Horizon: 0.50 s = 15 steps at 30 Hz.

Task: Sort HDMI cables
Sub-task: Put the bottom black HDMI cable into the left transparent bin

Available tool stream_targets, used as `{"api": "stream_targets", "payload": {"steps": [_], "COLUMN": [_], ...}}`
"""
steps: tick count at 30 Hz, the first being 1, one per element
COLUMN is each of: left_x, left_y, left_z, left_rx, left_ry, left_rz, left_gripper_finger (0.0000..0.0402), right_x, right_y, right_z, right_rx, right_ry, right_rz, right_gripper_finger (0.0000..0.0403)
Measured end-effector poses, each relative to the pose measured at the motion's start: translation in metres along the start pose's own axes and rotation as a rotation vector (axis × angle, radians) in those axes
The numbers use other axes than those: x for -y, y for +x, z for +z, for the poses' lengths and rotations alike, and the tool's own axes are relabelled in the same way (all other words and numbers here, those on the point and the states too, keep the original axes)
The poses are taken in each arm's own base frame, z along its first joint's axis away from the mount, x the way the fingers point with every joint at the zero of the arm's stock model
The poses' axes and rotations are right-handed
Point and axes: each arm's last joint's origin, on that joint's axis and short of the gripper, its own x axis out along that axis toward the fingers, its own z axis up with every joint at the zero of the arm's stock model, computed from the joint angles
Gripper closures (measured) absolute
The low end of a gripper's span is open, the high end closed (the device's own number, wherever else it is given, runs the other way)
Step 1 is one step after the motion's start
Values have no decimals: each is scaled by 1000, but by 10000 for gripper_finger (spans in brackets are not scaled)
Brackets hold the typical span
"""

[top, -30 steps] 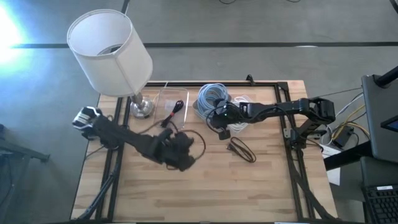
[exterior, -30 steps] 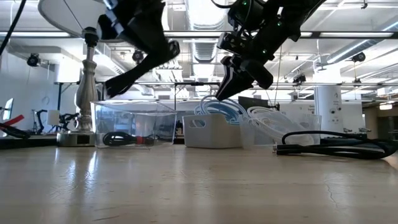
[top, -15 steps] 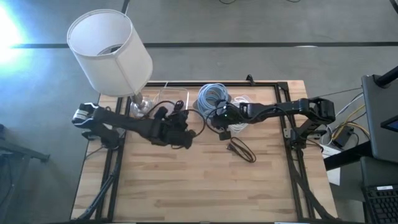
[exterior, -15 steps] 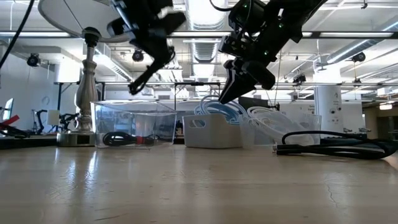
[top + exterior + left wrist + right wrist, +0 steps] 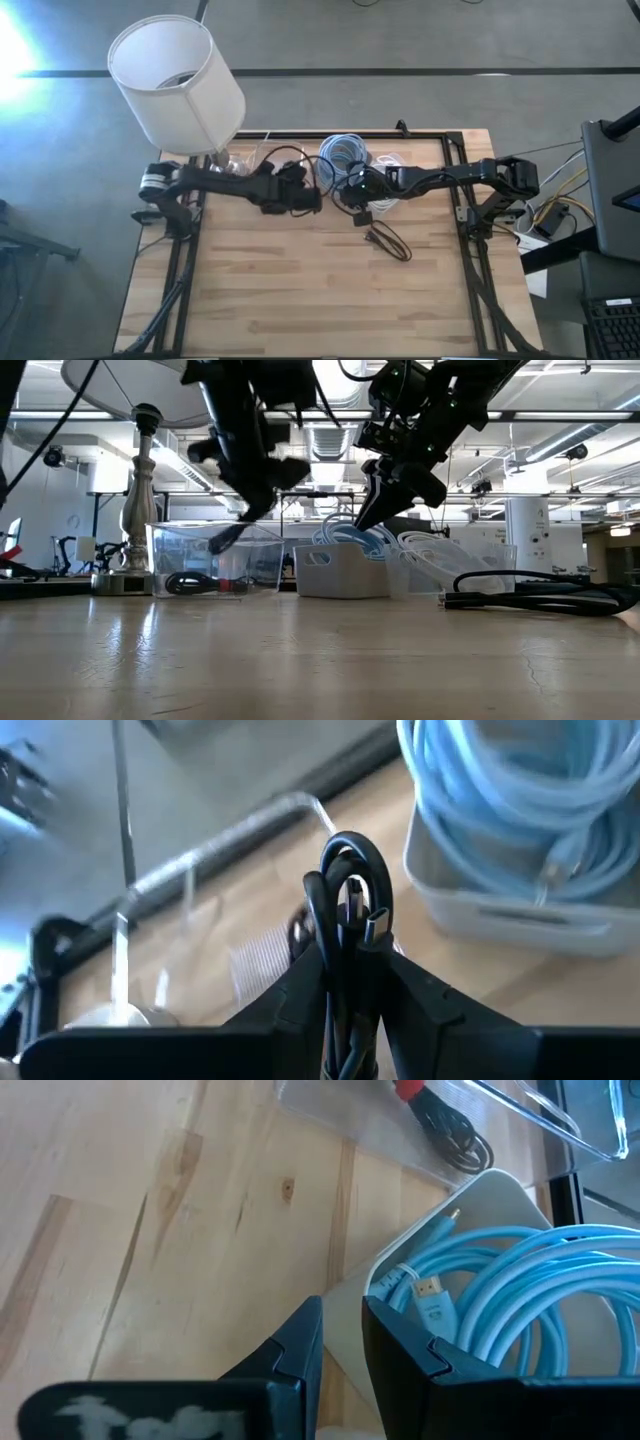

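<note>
My left gripper [image 5: 302, 188] [image 5: 350, 955] is shut on a thin black tied cable bundle [image 5: 348, 890] and hovers over the clear tub [image 5: 268, 160], beside the white tub. That clear tub has one black bundle with a red tie [image 5: 195, 582] lying on its floor. Light blue coils [image 5: 343, 153] [image 5: 520, 1290] fill the white tub [image 5: 335, 572]. White coils [image 5: 432, 555] sit in the tub to its right. My right gripper [image 5: 352, 195] [image 5: 342, 1335] hangs above the white tub's near corner, fingers nearly together, holding nothing. Another black cable [image 5: 390, 241] lies loose on the wood. My left gripper pinches the black bundle between its two fingers across the strands. The looped end [image 5: 352, 860] and a connector [image 5: 376, 926] stick out past the fingertips. The bundle is lifted clear of the table and tubs, with a loose strand [image 5: 290, 158] arcing beside the gripper.
A lamp with a white shade [image 5: 176, 84] stands at the far left corner, its base [image 5: 125, 582] beside the clear tub. The three tubs line the table's far edge. Bare wood [image 5: 300, 290] spreads across the near half. Black frame rails run along both sides.
My left gripper, still shut on the black bundle, has swung from the table's middle toward the far edge, ending over the clear tub next to the white one. The bundle has travelled with it, lifted clear.
</note>
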Motion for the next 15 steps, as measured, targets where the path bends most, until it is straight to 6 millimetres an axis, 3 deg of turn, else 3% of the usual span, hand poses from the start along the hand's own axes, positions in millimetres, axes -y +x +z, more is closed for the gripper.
{"api": "stream_targets", "payload": {"steps": [9, 15], "left_x": [20, 23], "left_y": [38, 45], "left_z": [-20, -22], "left_rx": [-107, -112], "left_ry": [-25, -58], "left_rz": [56, 73], "left_gripper_finger": [319, 313], "right_x": [0, 0], "right_y": [0, 0], "right_z": [0, 0], "right_rx": [0, -1], "right_ry": [0, 18], "right_rz": [0, 0], "right_gripper_finger": [322, 317]}}
